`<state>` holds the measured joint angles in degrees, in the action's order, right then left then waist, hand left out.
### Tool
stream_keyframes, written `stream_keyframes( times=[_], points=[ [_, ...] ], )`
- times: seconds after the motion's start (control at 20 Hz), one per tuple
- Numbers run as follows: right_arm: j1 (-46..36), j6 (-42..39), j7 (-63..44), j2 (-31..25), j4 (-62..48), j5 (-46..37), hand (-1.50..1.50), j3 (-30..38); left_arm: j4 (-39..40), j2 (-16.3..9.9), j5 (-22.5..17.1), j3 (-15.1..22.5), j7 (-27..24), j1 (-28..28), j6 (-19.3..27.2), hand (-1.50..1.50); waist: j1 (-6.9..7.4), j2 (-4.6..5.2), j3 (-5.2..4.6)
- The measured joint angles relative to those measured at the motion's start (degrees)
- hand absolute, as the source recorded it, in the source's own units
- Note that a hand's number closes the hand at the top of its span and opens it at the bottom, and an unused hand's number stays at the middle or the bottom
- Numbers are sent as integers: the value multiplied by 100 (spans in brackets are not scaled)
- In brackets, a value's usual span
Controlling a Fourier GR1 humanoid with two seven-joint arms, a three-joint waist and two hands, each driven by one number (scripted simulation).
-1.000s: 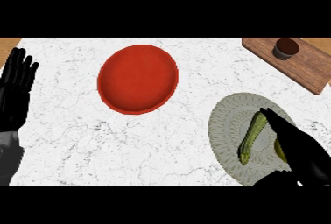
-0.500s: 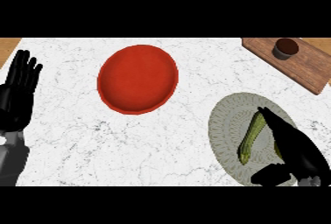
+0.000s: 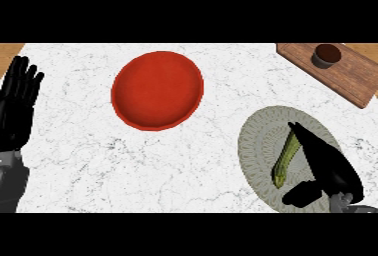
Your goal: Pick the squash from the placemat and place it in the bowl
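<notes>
**Right hand over the squash on the placemat**

The squash [image 3: 286, 160], a long green-yellow thing, lay on the round grey-green placemat [image 3: 258, 145] at the right side of the white marbled table [image 3: 148, 165]. It ran lengthwise, its far end toward the top of the mat and its near end pointing down toward the table's near edge. The right hand [image 3: 328, 167] had its straight fingers stretched along the squash's right side, fingertips near the squash's far end, and its thumb [image 3: 303, 194] stuck out to the left just below the squash's near end. The fingers were extended rather than curled, so the hand was not closed round the squash; whether the fingers actually touched it I could not tell from above, since the dark hand covered that edge. The hand also hid part of the mat's right half, and the wrist was cut off at the lower right corner.

The red bowl [image 3: 156, 91] sat well apart from the mat, up and to the left, near the table's middle, with nothing in it.

The left hand [image 3: 18, 107] rested at the far left edge, relaxed, fingers straight and pointing up, its grey forearm partly cut off by the edge.

At the top right corner lay a wooden board [image 3: 347, 75], slanted and cut off, bearing a small dark cup [image 3: 327, 55].
</notes>
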<state>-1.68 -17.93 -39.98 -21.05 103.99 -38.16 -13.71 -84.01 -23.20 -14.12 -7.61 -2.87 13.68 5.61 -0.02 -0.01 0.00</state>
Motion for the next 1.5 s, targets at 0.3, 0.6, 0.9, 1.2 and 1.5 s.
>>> stream_keyframes(
  times=[0.3, 0.6, 0.9, 1.2, 1.5],
  points=[
    [-225, -30, 248, 244, -556, -226, -150, 150, -68, 176, 143, -64, 83, 28, -37, 0, 6, 1, 0],
    [-290, 100, 497, 455, -1138, -478, -150, 339, -42, 248, 216, -214, 27, -12, -210, 0, 7, -2, -3],
    [-233, 279, 835, 521, -1509, -689, 150, 510, -37, 262, 285, -352, 106, 32, -301, 0, 5, -33, -34],
    [-249, 691, 1409, 493, -1584, -1017, 150, 576, -29, 400, 443, -326, 132, 113, -252, 0, -1, -49, -54],
    [-105, 742, 1552, 432, -1419, -1270, 150, 645, -81, 463, 472, -392, 77, 19, -339, 0, 4, -48, -45]
  ],
)
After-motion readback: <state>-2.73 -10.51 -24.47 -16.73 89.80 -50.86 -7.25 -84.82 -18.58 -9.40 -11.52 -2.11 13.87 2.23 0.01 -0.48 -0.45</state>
